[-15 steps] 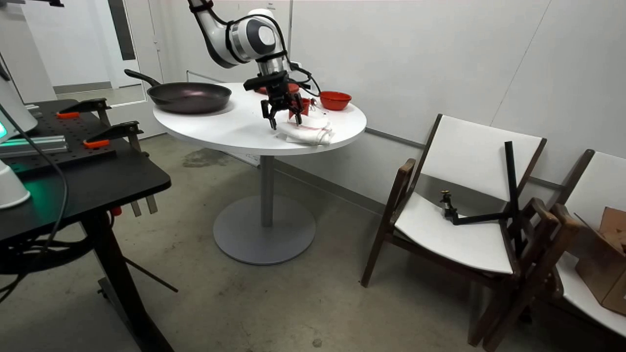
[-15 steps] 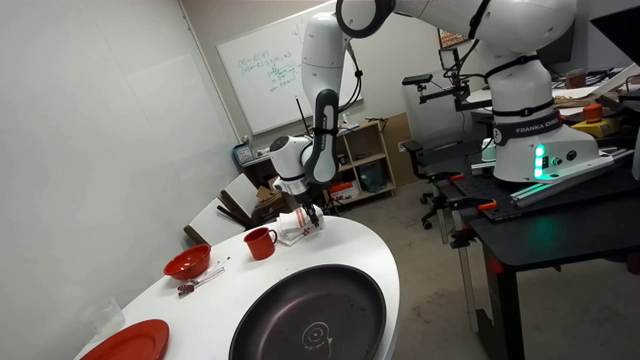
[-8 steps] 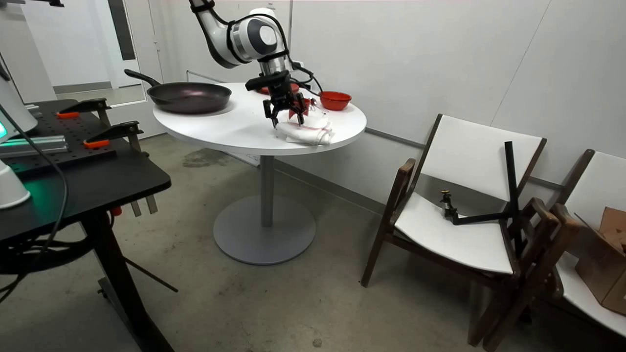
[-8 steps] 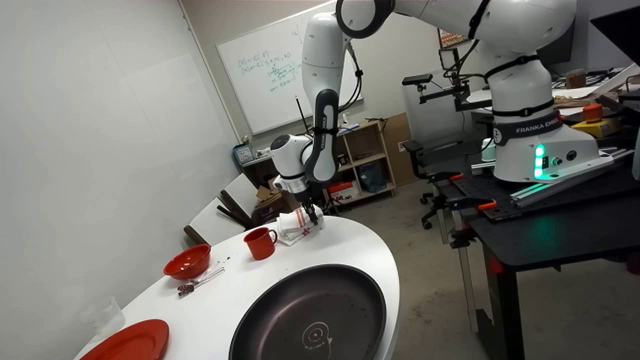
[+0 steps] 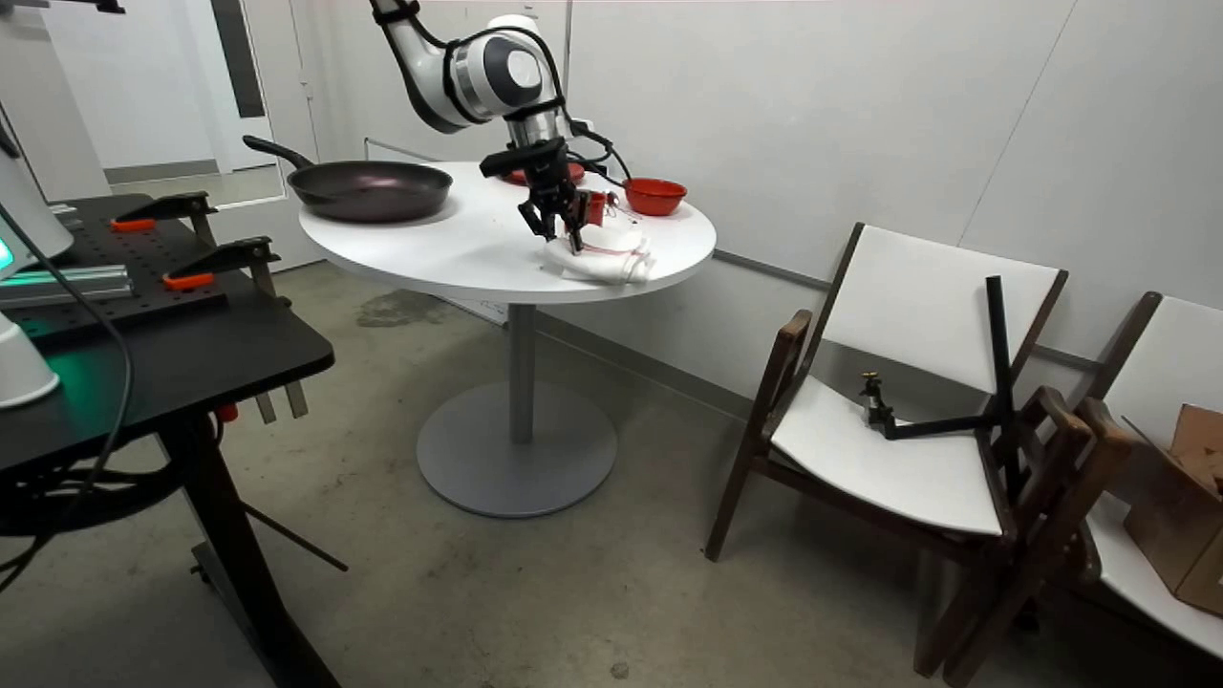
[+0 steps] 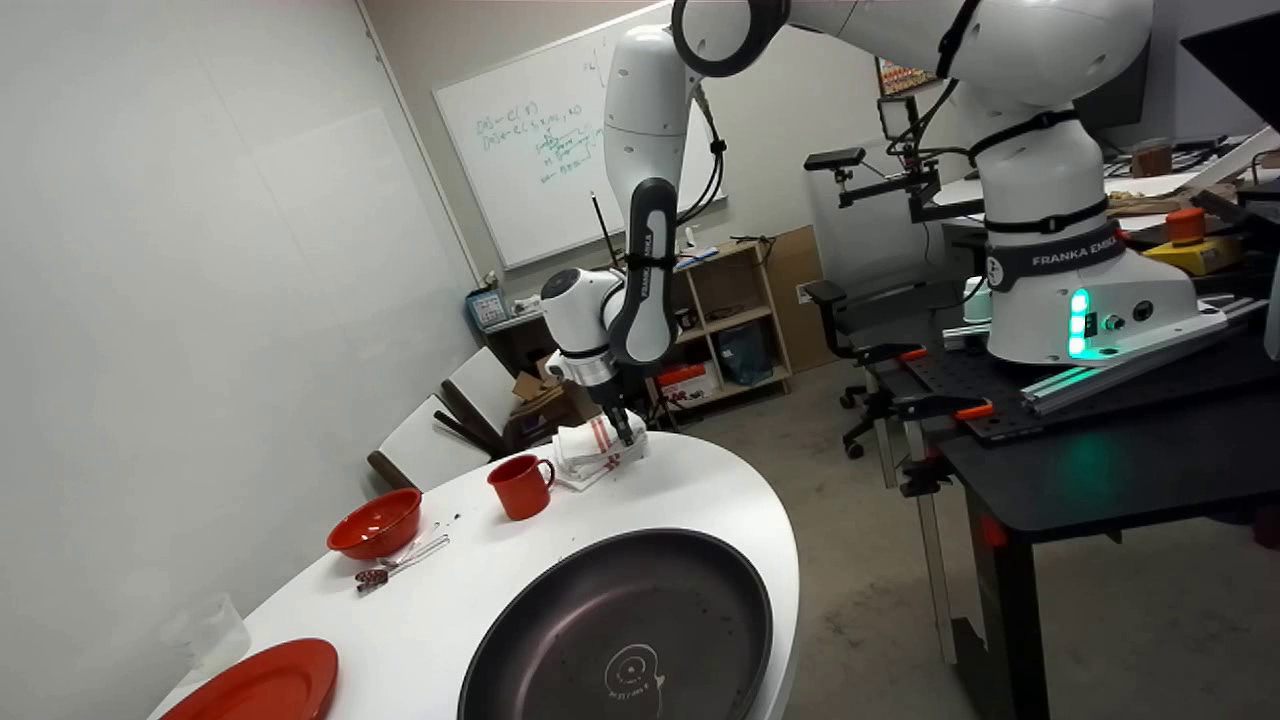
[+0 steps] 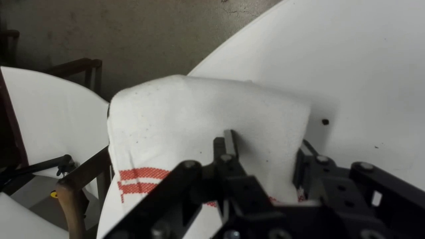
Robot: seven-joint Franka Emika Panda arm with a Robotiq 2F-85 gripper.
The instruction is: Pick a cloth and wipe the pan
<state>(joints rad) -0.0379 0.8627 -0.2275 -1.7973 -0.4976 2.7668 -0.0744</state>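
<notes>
The cloth (image 7: 186,122) is white, striped red.

Pale wall (image 5: 812,124) above grey floor (image 5: 573,583)

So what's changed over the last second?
The gripper has partly closed at an edge of the cloth, its jaws drawn inward but still apart; no firm hold shows yet. The cloth hasn't been lifted; the pan, red mug and red bowl stayed put.

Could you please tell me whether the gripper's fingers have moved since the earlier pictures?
Yes: in an exterior view the fingers have drawn closer together; judged against the pan, the nearer finger has shifted away and the farther one toward it.
</notes>
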